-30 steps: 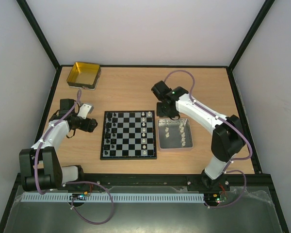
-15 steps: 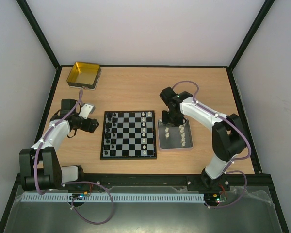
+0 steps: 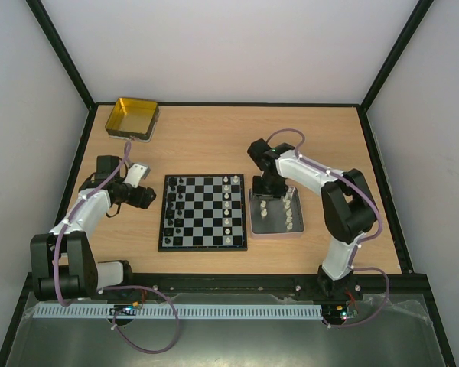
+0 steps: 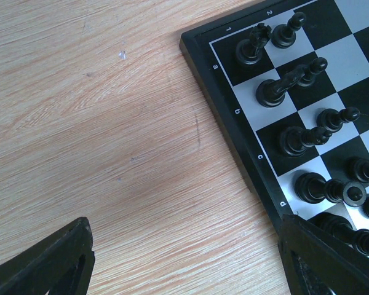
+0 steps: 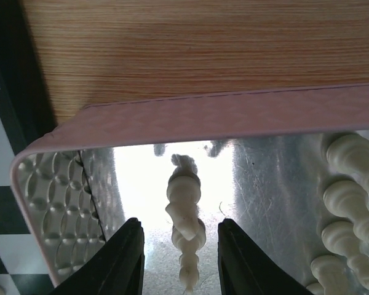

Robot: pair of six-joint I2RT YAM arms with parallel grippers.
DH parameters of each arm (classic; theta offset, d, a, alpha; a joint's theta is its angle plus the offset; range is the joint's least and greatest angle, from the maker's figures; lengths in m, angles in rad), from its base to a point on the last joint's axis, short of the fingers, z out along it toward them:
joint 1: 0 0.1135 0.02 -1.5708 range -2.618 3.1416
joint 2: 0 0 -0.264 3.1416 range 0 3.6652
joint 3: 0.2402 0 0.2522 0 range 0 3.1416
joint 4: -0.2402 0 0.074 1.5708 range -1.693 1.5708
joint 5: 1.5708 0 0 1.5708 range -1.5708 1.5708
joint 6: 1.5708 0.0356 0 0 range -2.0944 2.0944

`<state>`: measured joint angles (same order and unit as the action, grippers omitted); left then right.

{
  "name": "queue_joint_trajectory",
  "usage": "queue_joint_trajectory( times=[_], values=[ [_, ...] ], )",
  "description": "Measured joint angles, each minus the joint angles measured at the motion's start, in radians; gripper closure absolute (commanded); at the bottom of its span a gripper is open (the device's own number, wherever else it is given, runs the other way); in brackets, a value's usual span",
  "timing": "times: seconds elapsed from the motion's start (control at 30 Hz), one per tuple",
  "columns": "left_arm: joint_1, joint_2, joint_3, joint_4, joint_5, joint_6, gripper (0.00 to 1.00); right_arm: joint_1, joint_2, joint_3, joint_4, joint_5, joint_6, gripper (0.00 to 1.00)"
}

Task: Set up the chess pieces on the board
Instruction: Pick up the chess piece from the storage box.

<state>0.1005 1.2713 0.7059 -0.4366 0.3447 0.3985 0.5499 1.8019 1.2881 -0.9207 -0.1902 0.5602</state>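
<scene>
The checkered board (image 3: 203, 212) lies mid-table, black pieces (image 3: 176, 208) along its left columns, white pieces (image 3: 229, 206) along its right. My right gripper (image 3: 265, 191) is open over the far left part of the silver tray (image 3: 300, 223), its fingers (image 5: 122, 258) on either side of a white piece (image 5: 186, 212) without touching it. More white pieces (image 5: 344, 203) line the tray's right. My left gripper (image 3: 144, 197) is open and empty over bare table left of the board; the board's corner with black pieces (image 4: 277, 86) shows in its view.
A yellow square tin (image 3: 133, 117) sits at the far left corner of the table. Black frame rails border the table. The tray's pink rim (image 5: 221, 114) lies just beyond my right fingers, the board edge (image 5: 6, 92) to their left.
My right gripper has come from beyond the tray's far left corner down over the tray and now straddles a white piece. The left arm has barely moved.
</scene>
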Motion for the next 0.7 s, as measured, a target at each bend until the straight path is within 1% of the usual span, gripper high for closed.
queue_joint_trajectory(
  times=[0.3,0.53,0.7],
  values=[
    [0.0,-0.001,0.0,0.0,0.0,0.0,0.18,0.0,0.034,0.001,0.0,0.01,-0.002,0.69],
    [0.0,-0.001,0.0,0.0,0.0,0.0,0.18,0.0,0.051,0.001,0.002,0.013,-0.004,0.73],
    [0.0,-0.002,0.0,0.0,0.0,0.0,0.18,0.0,0.054,0.002,0.004,0.013,-0.01,0.79]
  ],
)
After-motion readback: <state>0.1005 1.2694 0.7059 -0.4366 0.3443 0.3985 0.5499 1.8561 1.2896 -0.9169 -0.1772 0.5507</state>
